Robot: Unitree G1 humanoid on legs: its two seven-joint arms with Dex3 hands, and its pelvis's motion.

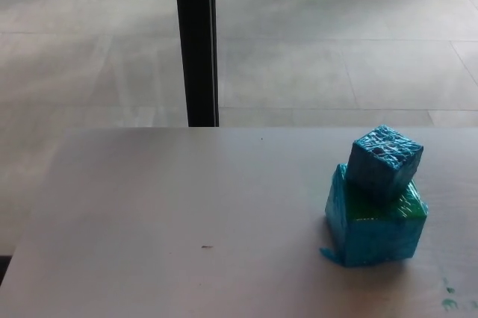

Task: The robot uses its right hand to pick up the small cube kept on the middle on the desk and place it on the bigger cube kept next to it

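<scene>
The small blue cube (384,161) rests on top of the bigger teal cube (375,225), turned a little askew to it, at the right side of the desk (179,213). Green shows on the bigger cube's top face beside the small one. Neither of my hands appears in the head view.
A black vertical post (196,42) stands behind the desk's far edge, left of centre. Tiled floor lies beyond. Small teal marks (448,299) spot the desk near its front right corner, and a tiny dark speck (206,246) sits left of the cubes.
</scene>
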